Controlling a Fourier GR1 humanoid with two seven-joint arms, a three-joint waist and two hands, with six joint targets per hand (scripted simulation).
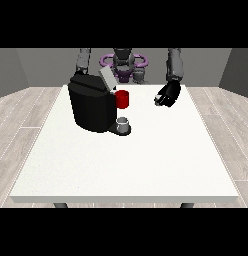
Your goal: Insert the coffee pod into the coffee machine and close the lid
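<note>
White table [146, 165] | coffee machine [91, 107] lid raised | hand at view's right [167, 95] fingers curled round coffee pod [159, 99]

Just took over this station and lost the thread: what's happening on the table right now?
The robot stands behind the white table. The hand at the view's right hangs above the table, fingers curled, with something small and pale at them, possibly the coffee pod. The black coffee machine sits at the view's left with its lid tilted open, a red holder and a small grey cup at its front. The other hand is hidden behind the machine.
</note>
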